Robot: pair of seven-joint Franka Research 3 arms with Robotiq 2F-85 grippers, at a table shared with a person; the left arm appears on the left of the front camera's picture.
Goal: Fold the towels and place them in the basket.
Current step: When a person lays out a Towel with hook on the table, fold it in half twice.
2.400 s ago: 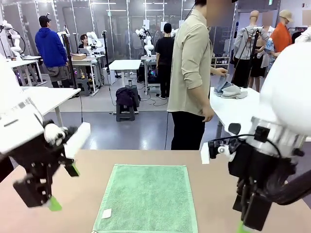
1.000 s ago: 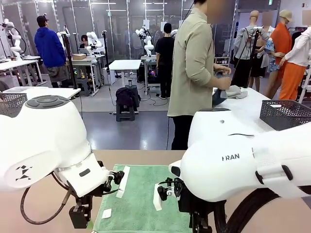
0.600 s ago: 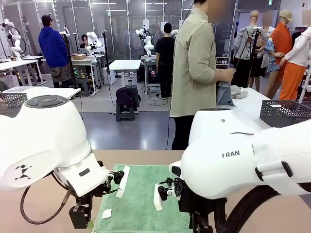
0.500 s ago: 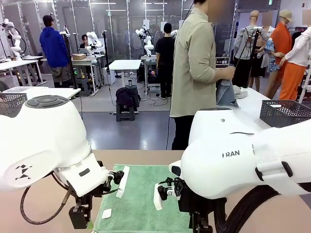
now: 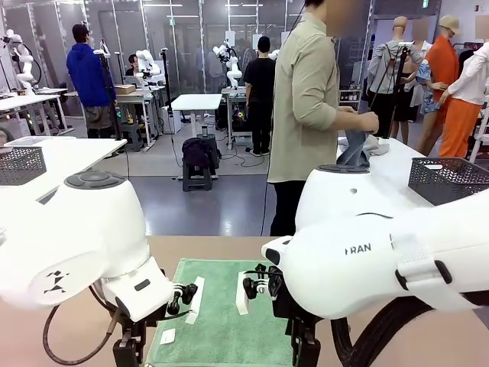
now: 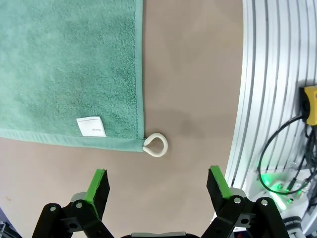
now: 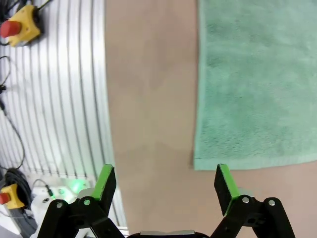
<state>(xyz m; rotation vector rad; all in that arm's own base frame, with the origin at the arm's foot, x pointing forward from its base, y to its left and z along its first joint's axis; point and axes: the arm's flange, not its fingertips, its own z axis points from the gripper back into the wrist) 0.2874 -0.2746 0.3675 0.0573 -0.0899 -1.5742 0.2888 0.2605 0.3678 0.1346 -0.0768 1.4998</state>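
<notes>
A mint green towel (image 5: 229, 313) lies flat on the brown table between my two arms. In the left wrist view its near corner (image 6: 140, 144) has a white hanging loop (image 6: 156, 145) and a white label (image 6: 91, 127). My left gripper (image 6: 157, 184) hangs open just above and short of that corner, with nothing between its green pads. In the right wrist view the towel (image 7: 257, 79) shows its other near corner (image 7: 195, 163). My right gripper (image 7: 166, 184) is open above that corner, holding nothing. A dark wire-mesh basket (image 5: 448, 180) stands on the white table at far right.
A second mesh basket (image 5: 21, 164) sits on a white table at left. A person (image 5: 309, 115) stands at the far side, turned to the right-hand table, handling grey-blue cloths (image 5: 359, 145). The table's ribbed metal edge (image 6: 267, 89) and cables lie close behind both grippers.
Both arms have sunk a good way and shifted toward the towel's near corners. The person has lifted a grey-blue cloth at the side table. Both grippers stay open.
</notes>
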